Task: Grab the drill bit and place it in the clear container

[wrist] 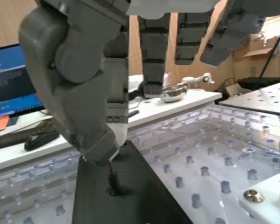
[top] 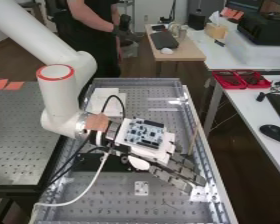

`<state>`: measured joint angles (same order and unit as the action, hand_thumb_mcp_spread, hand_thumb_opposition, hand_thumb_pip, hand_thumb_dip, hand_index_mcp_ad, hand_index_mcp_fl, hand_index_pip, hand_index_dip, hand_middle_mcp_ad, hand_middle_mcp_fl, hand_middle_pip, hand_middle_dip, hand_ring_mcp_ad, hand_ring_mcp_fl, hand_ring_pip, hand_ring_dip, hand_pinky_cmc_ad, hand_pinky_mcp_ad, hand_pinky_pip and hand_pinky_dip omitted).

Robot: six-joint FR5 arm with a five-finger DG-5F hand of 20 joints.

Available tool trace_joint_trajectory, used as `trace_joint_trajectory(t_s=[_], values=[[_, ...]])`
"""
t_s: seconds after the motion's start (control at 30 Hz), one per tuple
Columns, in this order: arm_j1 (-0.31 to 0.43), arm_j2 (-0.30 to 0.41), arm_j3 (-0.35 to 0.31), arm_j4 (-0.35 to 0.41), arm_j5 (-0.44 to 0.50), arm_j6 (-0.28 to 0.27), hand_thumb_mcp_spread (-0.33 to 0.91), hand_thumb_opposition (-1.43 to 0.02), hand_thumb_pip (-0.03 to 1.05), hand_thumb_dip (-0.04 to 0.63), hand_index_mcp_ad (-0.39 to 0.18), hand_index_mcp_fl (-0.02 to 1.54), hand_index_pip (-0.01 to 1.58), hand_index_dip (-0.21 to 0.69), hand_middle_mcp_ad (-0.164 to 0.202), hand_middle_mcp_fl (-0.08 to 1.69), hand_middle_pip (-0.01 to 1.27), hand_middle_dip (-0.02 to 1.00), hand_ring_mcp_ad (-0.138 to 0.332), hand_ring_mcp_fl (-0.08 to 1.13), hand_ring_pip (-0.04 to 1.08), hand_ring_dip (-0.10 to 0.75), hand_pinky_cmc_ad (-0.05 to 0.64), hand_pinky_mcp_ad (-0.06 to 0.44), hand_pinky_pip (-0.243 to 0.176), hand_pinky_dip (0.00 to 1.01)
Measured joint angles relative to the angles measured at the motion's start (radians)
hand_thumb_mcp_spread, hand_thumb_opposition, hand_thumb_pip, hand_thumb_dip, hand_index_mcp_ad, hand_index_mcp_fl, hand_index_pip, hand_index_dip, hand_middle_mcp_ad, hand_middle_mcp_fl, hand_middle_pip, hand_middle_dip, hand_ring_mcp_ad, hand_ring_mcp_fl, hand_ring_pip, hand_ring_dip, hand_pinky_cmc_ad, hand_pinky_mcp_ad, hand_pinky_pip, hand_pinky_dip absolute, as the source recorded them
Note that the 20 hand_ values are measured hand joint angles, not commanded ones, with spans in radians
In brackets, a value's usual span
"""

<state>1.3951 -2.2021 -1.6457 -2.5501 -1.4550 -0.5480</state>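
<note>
We see one hand [top: 179,169], its thumb and fingertips clamped on one drill bit [wrist: 112,172], other fingers extended straight. The bit points down over one black plate [wrist: 147,192] beneath the hand; we can't tell whether its lower end touches. Also near the hand, we count one circuit board [top: 144,133] mounted on its back and one small white plate [top: 142,188] on the bench below. Well apart, beyond the hand, two red trays [top: 228,80] sit side by side; farther off is one white mouse [top: 166,51].
</note>
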Motion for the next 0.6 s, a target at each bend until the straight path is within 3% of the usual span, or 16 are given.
trace_joint_trajectory(t_s=[0.33, 0.6], values=[[-0.005, 0.033, -0.015, 0.035, 0.019, 0.034, 0.55, -1.00, 0.54, 0.284, -0.103, 0.71, 1.28, 0.073, 0.094, 0.40, 0.12, 0.21, 0.150, 0.05, 0.11, 0.007, 0.298, 0.157, -0.075, 0.19], [-0.005, 0.120, -0.054, 0.088, 0.019, 0.065, 0.57, -1.00, 0.54, 0.284, -0.103, 0.71, 1.28, 0.075, 0.094, 0.39, 0.12, 0.20, 0.150, 0.05, 0.11, 0.007, 0.295, 0.157, -0.075, 0.19]])
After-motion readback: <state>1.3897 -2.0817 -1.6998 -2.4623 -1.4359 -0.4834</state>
